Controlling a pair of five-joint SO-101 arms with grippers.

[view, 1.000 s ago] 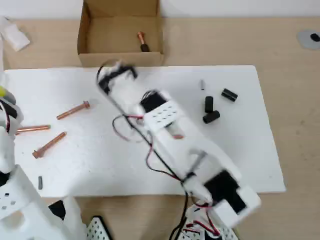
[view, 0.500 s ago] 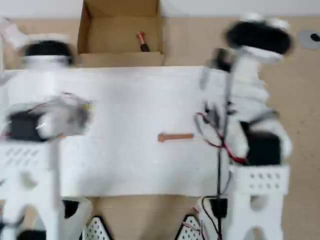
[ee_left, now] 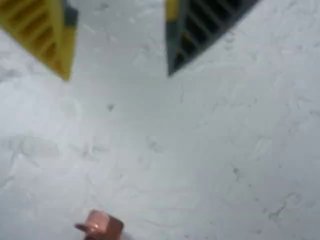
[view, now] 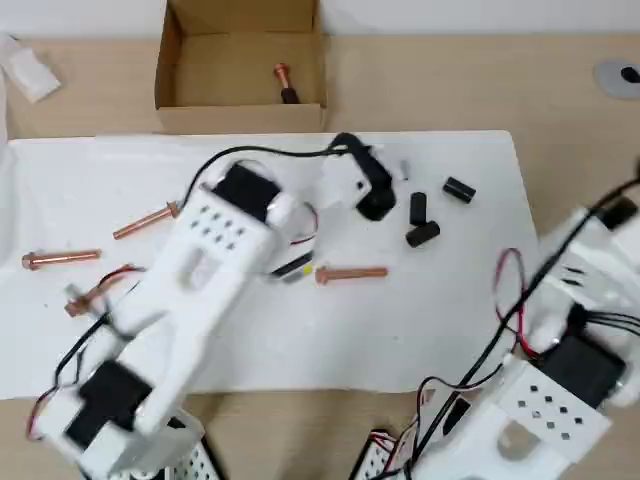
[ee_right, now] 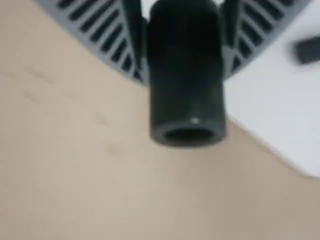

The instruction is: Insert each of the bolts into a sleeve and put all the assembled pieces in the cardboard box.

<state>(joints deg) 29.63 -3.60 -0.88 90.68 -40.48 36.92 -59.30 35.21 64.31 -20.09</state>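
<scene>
Near the middle of the white mat (view: 450, 330), a copper bolt (view: 350, 272) lies flat on its side, with its head toward the left gripper (view: 298, 268). That gripper hangs just beside the bolt's head with its yellow fingers (ee_left: 47, 35) spread apart and nothing between them. This looks like a stance for closing on the bolt next. Off the mat's edge, over the bare wooden table (view: 580, 130), the right gripper (ee_right: 185, 50) has its grey fingers clamped on a black sleeve (ee_right: 187, 100). The sleeve's open bore faces outward, probably so that a bolt can be pushed into it, and holding it aside leaves the other arm room to work. The left wrist view catches the bolt's head at the frame edge, near the fingers but not between them, while the high view lays out the bolt's whole length. The right wrist view makes the grip on the sleeve plain, where the high view is too smeared to tell. The high view adds the wider layout. Three more bolts (view: 147, 220) lie at the mat's far side from the sleeves. Three loose sleeves (view: 423, 234) sit near one another. The cardboard box (view: 240, 118) stands beyond the mat with one assembled piece (view: 285, 85) already inside.
</scene>
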